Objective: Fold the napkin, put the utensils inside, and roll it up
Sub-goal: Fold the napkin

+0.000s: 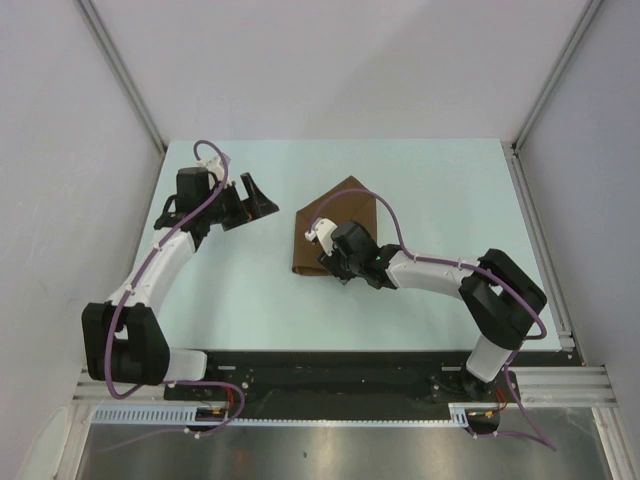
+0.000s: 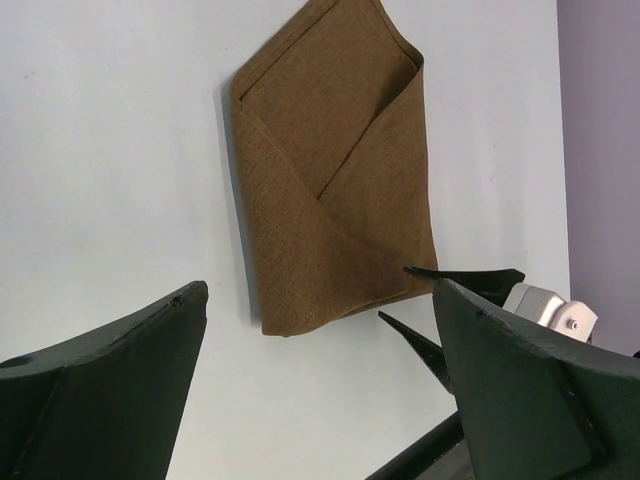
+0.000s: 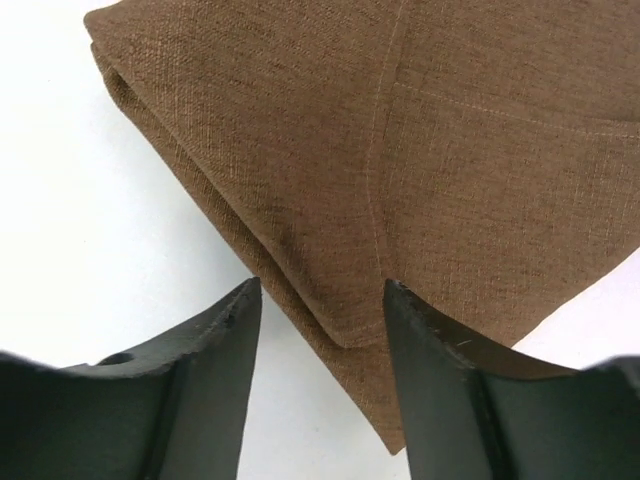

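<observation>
Napkin (image 1: 345, 205), a brown cloth folded into a pointed, envelope-like packet, lies flat near the middle of the pale table (image 1: 450, 180), its peak aimed at about 12 o'clock in the overhead view. The left wrist view shows one flap crossing diagonally over the layer beneath, with doubled edges along one side. At the napkin's 6 o'clock edge sits the right gripper (image 3: 322, 288), its arm reaching in from 4 o'clock. Its jaws stand apart, one on each side of a folded corner of the cloth, and they are not pinching it. Whether the tips touch the fabric cannot be told. Well apart, at the napkin's 9 o'clock, the left gripper (image 1: 255, 198) hangs over bare table with its jaws spread wide and nothing between them.
</observation>
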`<state>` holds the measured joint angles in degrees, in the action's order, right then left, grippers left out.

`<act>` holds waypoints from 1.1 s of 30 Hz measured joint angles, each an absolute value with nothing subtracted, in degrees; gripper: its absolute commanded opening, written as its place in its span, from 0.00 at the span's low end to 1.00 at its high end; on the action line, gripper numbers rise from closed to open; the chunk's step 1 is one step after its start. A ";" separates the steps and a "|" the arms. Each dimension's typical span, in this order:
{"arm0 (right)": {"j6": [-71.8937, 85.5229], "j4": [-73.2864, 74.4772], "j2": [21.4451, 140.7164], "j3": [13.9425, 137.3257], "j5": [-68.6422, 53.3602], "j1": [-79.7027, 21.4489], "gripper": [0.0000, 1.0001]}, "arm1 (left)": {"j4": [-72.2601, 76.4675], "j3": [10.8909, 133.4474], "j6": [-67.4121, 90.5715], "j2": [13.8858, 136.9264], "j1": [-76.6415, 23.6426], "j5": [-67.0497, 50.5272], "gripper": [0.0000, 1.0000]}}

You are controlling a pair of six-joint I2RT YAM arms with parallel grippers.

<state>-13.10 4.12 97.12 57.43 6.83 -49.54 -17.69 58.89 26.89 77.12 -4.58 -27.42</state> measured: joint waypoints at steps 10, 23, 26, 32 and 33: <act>-14.72 4.21 99.48 57.78 7.09 -49.54 0.45 | -17.67 58.83 26.89 77.12 -4.45 -27.70 1.00; -15.31 4.14 100.14 57.78 8.86 -49.06 0.08 | -17.19 58.81 26.92 77.12 -4.36 -28.73 1.00; -15.35 4.25 100.07 57.78 10.33 -49.06 0.08 | -17.15 58.81 26.92 77.12 -4.36 -28.80 1.00; -15.53 5.10 98.96 57.78 12.71 -49.06 0.22 | -17.06 58.81 26.94 77.12 -4.36 -29.21 1.00; -15.53 5.19 98.61 57.78 12.80 -49.06 0.24 | -17.06 58.81 26.94 77.12 -4.36 -29.21 1.00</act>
<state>-15.53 5.19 98.61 57.78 12.80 -49.06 -17.06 58.81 26.94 77.12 -4.36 -29.21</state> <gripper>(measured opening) 0.180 0.996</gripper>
